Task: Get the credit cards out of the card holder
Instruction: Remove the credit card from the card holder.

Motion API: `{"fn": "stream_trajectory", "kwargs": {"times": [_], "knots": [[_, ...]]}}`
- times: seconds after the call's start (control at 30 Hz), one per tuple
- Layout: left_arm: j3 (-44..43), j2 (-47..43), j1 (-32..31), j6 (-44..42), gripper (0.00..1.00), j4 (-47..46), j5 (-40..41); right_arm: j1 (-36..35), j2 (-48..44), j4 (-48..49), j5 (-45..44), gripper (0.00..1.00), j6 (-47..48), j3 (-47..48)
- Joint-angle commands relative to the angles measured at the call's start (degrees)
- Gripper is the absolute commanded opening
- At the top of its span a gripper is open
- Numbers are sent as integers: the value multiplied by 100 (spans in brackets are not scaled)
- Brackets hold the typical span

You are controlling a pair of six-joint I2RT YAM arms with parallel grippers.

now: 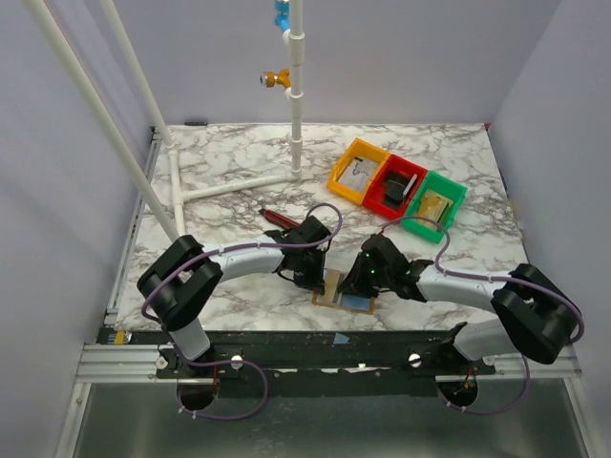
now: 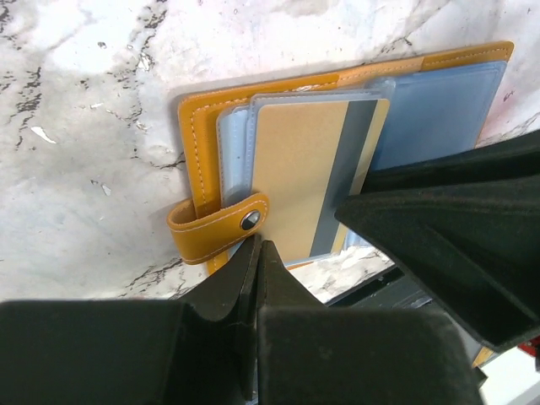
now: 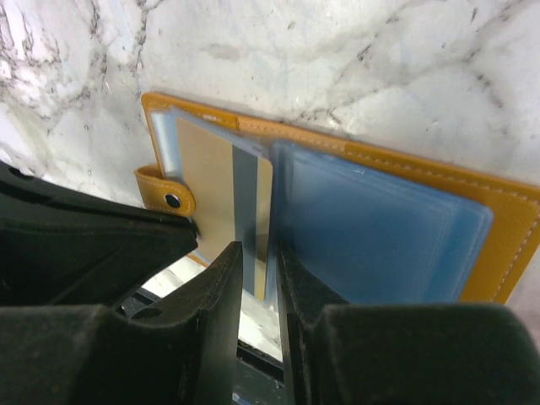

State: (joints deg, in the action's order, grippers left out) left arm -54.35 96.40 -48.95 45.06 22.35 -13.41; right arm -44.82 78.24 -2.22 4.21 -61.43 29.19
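Found the left end effector (image 2: pixel 257 246) clenched tight on nothing, tips set down on the card holder (image 2: pixel 198 126) just beside its snap tab (image 2: pixel 221 226). Judged this a hold-down, pinning the leather to the marble tabletop (image 2: pixel 84 126).

Saw the card holder spread open immediately right of that end effector, between it and the right one, near the tabletop's front edge. Noted one credit card (image 2: pixel 304 169), tan with a grey stripe, still fully inside its clear sleeve on the leaf nearer the left end effector.

Found the right end effector (image 3: pixel 259 250) narrowed around that card's near edge, not yet grasping it. Reckoned the task barely begun: no card seen lying free, this one not yet drawn clear. Could not tell whether the blue sleeves (image 3: pixel 371 245), just right of the right fingers, held more cards.

Spotted a red utility knife (image 1: pixel 277 217) a little beyond the left end effector, and a white pipe frame (image 1: pixel 298 105) farther back. Spotted an orange bin (image 1: pixel 356 172), a red bin (image 1: pixel 398 186) and a green bin (image 1: pixel 435 206) beyond the right end effector, well apart from it. Judged none of these an obstacle; expected trouble only from the sleeve's hold on the card and from the two end effectors crowded almost together over the card holder.
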Motion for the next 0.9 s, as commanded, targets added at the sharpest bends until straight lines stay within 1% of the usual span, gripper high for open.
{"fn": "stream_trajectory", "kwargs": {"times": [0.0,0.17,0.33,0.47,0.53,0.67,0.87], "knots": [[161,50,70,29,0,-86,327,314,295,322,159,26,210,-134],[144,81,70,46,0,-124,327,550,430,410,246,26,465,-17],[185,167,52,142,0,-288,161,575,606,545,427,26,540,45],[240,88,56,210,0,-315,220,598,578,615,476,26,481,-57],[276,9,110,230,0,-258,365,638,539,617,498,26,495,-105],[390,-99,341,216,0,-301,383,685,582,693,605,26,585,-143],[325,-125,412,158,0,-276,396,686,806,822,768,25,623,-151]]}}
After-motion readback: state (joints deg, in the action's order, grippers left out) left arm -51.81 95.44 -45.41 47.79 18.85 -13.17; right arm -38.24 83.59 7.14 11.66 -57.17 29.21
